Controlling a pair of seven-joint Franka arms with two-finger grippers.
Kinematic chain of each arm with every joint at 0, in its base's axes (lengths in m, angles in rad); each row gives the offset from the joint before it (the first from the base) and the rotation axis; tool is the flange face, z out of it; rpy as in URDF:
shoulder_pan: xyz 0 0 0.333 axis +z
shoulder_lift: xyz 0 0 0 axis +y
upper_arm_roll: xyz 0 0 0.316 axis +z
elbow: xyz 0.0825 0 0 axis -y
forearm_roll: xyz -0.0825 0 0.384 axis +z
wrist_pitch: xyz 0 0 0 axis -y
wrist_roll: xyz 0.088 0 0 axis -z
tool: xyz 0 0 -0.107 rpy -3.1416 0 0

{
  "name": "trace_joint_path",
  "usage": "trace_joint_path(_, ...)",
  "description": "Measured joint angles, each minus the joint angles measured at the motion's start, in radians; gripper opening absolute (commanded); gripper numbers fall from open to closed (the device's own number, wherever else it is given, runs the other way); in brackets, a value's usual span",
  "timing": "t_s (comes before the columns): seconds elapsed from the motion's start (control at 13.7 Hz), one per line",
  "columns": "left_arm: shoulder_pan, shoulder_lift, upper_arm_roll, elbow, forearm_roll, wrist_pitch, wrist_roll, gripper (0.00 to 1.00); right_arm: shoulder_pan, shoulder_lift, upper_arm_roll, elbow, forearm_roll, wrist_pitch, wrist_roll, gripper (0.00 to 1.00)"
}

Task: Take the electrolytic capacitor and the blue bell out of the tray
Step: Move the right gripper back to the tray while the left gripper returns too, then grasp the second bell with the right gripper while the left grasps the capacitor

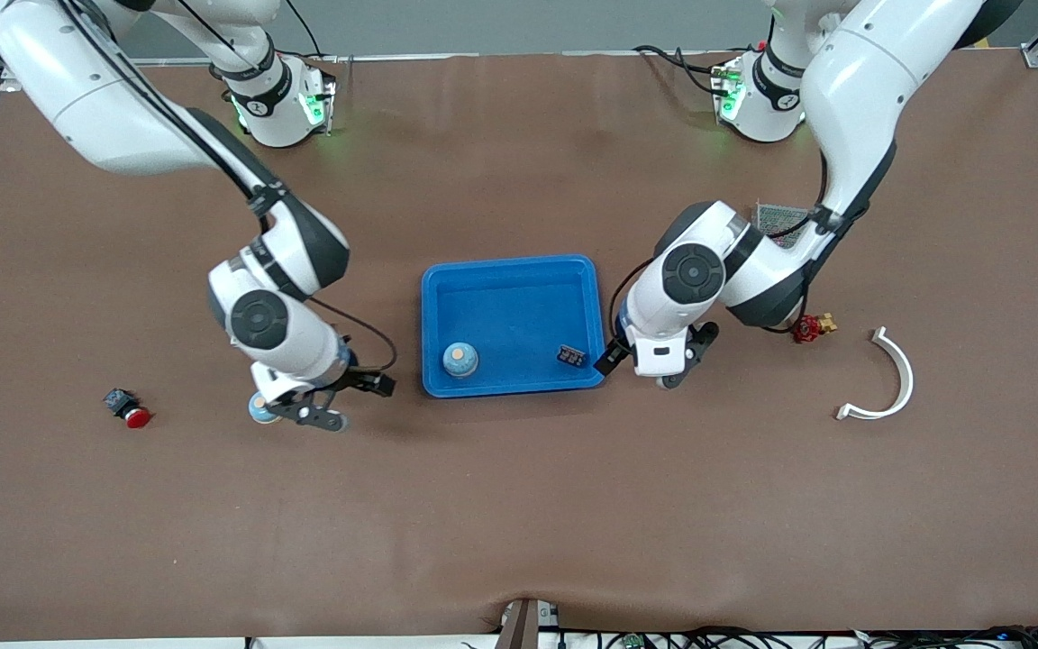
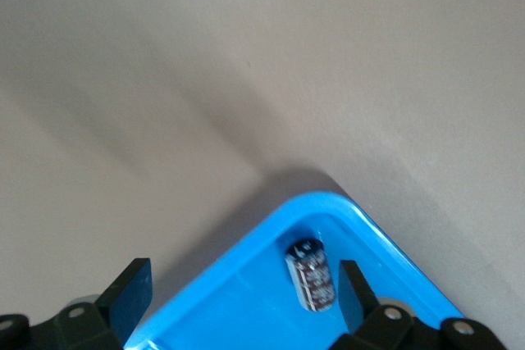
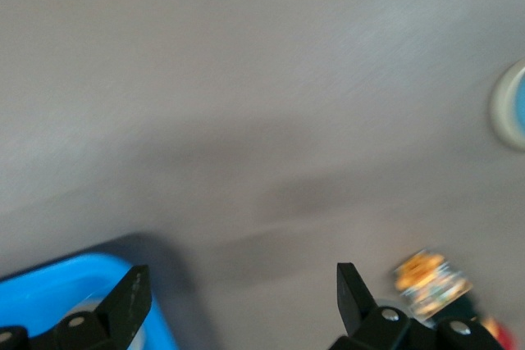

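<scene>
Bell (image 1: 460,360): small dome with a pale blue body and an orange-tan top, standing upright on the floor of the blue tray (image 1: 510,270), in the tray's corner nearest the front camera toward the right arm's end of the worktop. Capacitor (image 1: 571,356): short dark cylinder with pale printed markings, lying on its side on the tray floor, in the near corner toward the left arm's end, just beside the tray wall. The two lie well apart and untouched.
</scene>
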State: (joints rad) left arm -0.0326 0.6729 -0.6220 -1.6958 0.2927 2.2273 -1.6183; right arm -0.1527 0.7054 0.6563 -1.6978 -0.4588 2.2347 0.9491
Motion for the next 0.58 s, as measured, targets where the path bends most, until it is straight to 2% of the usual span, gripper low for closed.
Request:
trace_joint_path(0.22,-0.053,0.05,0.008,0.034,0.0,0.0,-0.044,1.0,0.078,0.003,0.0,-0.001,0.0,0.011,0.084,1.0)
trace_joint_path(0.44,-0.099,0.075,0.042,0.065,0.0,0.0,-0.095,0.85,0.155,0.006,-0.004,-0.001,0.0,0.044,0.164,1.0)
trace_joint_path(0.58,-0.134,0.098,0.074,0.095,0.0,0.001,-0.121,0.81,0.201,0.008,-0.017,-0.002,0.0,0.056,0.198,1.0)
